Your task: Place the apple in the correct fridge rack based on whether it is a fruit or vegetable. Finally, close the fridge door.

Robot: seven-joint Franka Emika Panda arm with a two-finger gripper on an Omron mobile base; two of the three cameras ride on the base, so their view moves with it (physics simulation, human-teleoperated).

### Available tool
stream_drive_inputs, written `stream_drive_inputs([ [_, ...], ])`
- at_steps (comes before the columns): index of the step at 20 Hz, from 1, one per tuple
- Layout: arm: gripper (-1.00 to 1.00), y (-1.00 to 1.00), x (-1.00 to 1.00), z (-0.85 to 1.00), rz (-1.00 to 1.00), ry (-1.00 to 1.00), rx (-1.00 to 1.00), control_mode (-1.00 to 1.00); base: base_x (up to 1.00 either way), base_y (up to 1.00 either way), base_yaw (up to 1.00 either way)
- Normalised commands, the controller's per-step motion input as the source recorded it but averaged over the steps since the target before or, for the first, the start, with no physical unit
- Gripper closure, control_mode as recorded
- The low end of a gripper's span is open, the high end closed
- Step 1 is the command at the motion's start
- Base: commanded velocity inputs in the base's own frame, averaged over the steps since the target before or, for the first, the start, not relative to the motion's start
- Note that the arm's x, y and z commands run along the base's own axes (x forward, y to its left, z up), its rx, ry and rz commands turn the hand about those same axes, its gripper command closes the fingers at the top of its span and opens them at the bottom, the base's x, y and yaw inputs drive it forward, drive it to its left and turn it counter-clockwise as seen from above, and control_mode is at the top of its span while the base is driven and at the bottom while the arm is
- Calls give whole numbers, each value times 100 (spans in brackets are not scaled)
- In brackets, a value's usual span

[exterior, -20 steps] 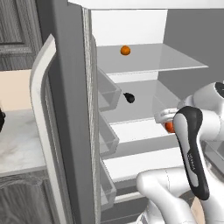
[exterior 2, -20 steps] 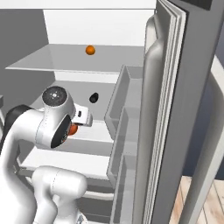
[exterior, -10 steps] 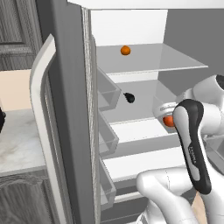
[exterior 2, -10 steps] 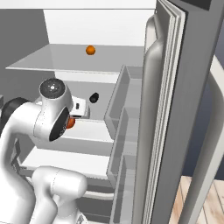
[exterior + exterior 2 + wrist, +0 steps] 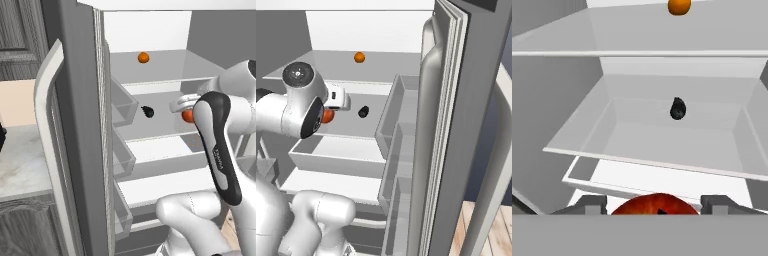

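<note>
Gripper (image 5: 657,206) is clenching the smooth round apple (image 5: 656,204); a dark lump (image 5: 677,108) is sitting mid-shelf, an orange (image 5: 143,57) on the translucent rack (image 5: 165,70).

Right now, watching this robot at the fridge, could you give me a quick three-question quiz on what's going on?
1. True or false: the apple sits between the gripper fingertips.
2. What lies on the top fridge rack? A) orange fruit B) bottle C) carton
3. Which shelf holds the small dark object?

Key: 1 true; 2 A; 3 the second from the top.
</note>
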Motion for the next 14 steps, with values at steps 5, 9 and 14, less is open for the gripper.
stream_drive_inputs([
  [5,100,0,33,51,2,-23,0,-100,0,0,0],
  [9,100,-4,50,36,0,-16,0,-100,0,0,0],
  [14,100,-5,74,26,0,-3,0,-100,0,0,0],
])
